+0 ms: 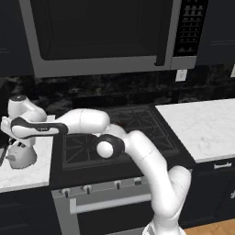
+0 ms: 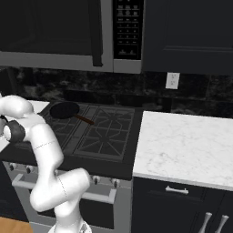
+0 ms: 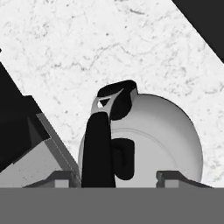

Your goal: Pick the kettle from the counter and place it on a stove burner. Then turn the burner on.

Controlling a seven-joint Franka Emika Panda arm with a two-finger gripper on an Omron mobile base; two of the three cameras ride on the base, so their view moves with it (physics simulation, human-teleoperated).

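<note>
Fingertips of my gripper [image 3: 116,177] straddled the kettle [image 3: 144,140]; whether they gripped, I couldn't tell. Kettle sat on the narrow counter [image 1: 27,176] left of the stove [image 1: 137,124], near its front edge. Frying pan [image 2: 64,109] lay on a far-left grate. Handle arch ran away from my hand; spout unclear.

Hand view close above kettle [image 3: 144,140]
</note>
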